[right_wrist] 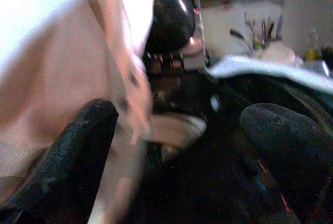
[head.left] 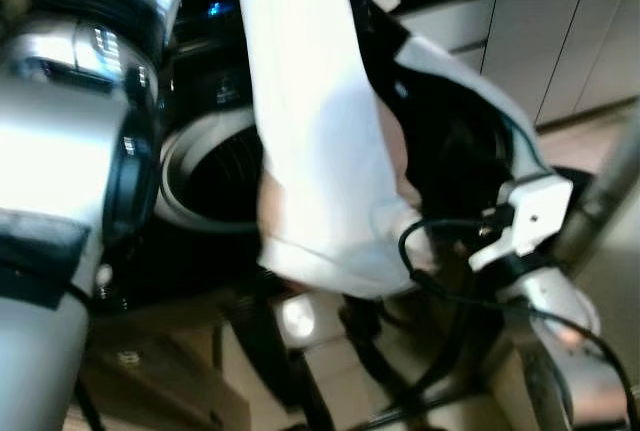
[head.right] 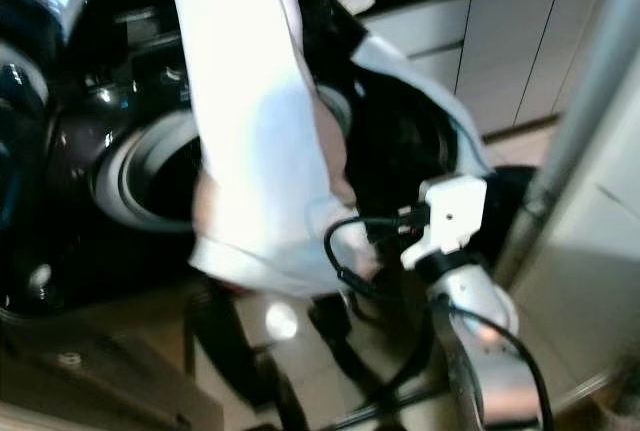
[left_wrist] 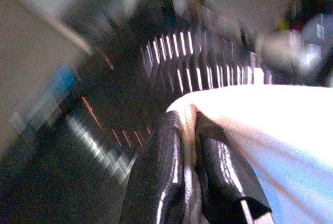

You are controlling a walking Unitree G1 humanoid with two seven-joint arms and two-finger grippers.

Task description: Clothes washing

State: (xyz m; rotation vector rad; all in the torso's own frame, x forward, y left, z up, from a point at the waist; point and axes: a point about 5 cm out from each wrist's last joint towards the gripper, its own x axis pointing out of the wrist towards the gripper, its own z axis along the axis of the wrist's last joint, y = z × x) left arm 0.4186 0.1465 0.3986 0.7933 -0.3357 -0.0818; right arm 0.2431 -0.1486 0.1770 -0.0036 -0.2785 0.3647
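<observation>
A long white garment (head.left: pixel 310 131) hangs in front of the washer's round drum opening (head.left: pixel 215 176). My left gripper (left_wrist: pixel 187 122) is shut on the garment's top edge, with cloth pinched between its two black fingers. The washer's door (head.left: pixel 470 101), dark with a pale rim, stands swung open to the right. My right arm's wrist (head.left: pixel 530 216) sits low on the right, beside the garment's lower hem. My right gripper (right_wrist: pixel 182 130) is open, its fingers spread wide, and the cloth brushes against one finger (right_wrist: pixel 83 141). The drum's inside is dark.
My left arm (head.left: pixel 60 151) looms large on the left. Pale cabinets (head.left: pixel 560 31) under a dark counter line the back right. A grey pole (head.right: pixel 590 101) slants down the right edge. Tiled floor (head.left: pixel 330 351) lies below the washer.
</observation>
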